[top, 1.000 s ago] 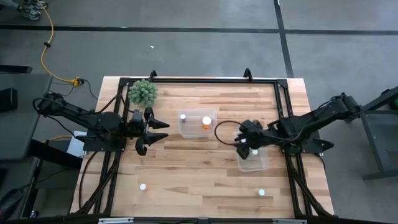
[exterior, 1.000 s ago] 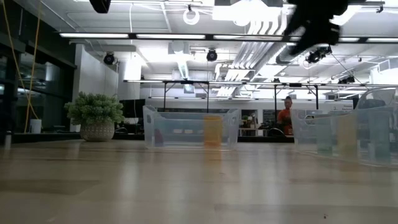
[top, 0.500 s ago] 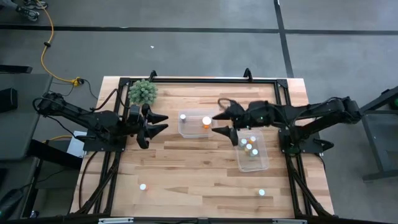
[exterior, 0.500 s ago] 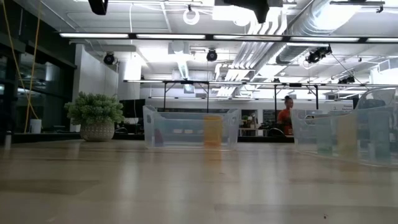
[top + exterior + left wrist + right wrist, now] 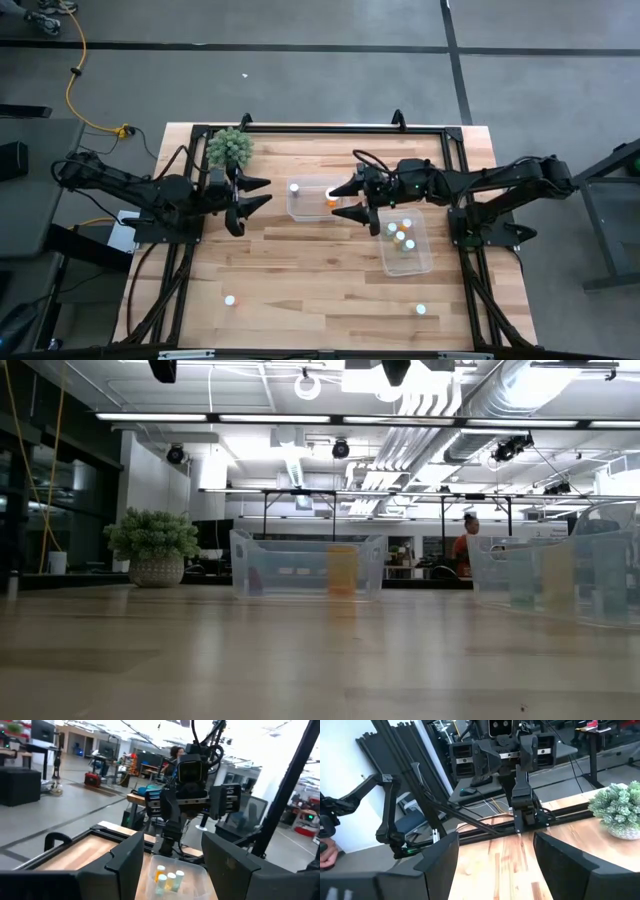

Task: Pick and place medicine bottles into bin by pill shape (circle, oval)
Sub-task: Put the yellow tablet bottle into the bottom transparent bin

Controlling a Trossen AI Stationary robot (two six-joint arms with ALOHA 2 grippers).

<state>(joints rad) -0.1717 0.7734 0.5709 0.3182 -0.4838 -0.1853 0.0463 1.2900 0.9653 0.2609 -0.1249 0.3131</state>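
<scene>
Right claw point(image 5: 349, 197) moved from right bin point(image 5: 407, 245) to center bin point(image 5: 316, 198), part open, empty, left claw point(image 5: 252, 193) open, empty.

Both arms are matte black, built of jointed segments with boxy housings. Black cables loop along each. The left claw point(image 5: 243, 196) and the right claw point(image 5: 347, 197) each have two flat, tapered black fingers. The wrist views show ribbed side blocks and a dark rectangular panel on each wrist.
</scene>
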